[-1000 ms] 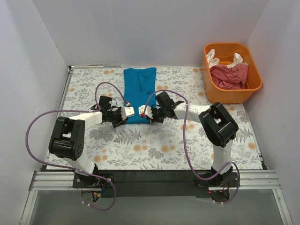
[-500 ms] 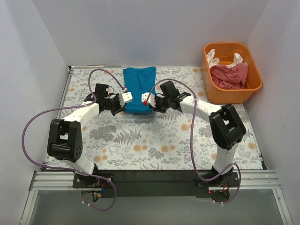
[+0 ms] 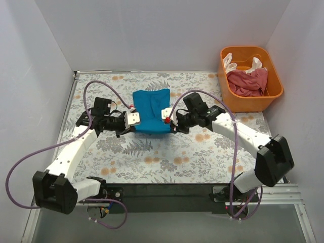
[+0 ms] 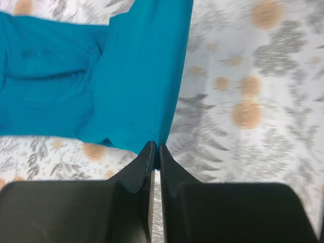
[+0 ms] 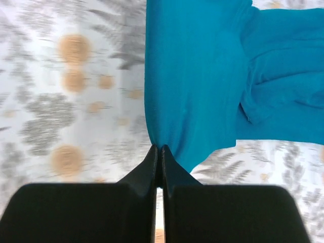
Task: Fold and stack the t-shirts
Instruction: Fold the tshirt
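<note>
The teal shirt (image 3: 152, 109) is being lifted by its near edge at the middle back of the desk (image 3: 167, 157). The left fingers (image 4: 144, 163) and the right fingers (image 5: 152, 161) are each pinched closed on one of its near corners. The pink shirt (image 3: 249, 83) and cream shirt (image 3: 231, 64) sit in the orange tub (image 3: 243, 104).

- The top external camera looked down from above and behind the arms, over the whole table (image 3: 152, 162).
- The wrist cameras looked closely past the left gripper (image 4: 154, 149) and the right gripper (image 5: 158, 150).
- All three shared the teal t-shirt (image 3: 151, 109).
</note>
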Robot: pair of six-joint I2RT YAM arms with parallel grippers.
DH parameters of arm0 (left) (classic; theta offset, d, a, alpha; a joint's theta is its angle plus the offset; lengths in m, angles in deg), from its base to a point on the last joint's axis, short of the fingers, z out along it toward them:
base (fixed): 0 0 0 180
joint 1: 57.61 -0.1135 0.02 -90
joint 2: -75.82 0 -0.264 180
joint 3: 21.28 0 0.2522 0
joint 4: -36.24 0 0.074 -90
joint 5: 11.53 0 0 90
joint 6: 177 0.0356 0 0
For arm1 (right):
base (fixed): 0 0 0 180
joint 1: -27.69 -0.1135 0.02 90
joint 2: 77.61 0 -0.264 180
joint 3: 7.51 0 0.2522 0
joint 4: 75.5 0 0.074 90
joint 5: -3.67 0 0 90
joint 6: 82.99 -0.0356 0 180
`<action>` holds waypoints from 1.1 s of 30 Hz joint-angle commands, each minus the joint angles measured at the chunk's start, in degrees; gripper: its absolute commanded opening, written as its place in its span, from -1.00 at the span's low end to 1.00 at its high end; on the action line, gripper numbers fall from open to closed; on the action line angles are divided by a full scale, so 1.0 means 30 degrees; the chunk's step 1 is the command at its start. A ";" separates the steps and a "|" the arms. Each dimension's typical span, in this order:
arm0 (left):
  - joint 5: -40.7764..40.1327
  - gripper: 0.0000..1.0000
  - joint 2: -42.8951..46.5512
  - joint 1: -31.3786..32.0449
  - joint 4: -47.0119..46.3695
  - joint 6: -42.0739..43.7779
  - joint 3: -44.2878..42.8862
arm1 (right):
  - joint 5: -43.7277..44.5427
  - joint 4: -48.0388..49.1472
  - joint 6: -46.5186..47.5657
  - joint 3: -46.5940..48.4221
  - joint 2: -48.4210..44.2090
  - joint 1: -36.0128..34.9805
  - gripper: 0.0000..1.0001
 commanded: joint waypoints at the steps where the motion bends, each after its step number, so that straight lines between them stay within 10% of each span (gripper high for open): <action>1: 0.1673 -1.00 0.2908 0.0407 0.5484 0.0803 0.0059 | -0.1584 -0.3339 -0.1083 -0.1034 -0.2532 -0.0744 -0.97; 7: 0.1296 -1.00 0.3771 0.0378 0.7629 -0.0134 -0.1170 | -0.1443 -0.5126 -0.1555 0.0743 -0.3536 -0.0892 -0.97; 33: 0.0300 -1.00 -1.2313 -0.3167 0.2389 0.0540 -1.0575 | -0.1882 -0.6917 0.5125 1.4019 1.1288 0.2770 -0.97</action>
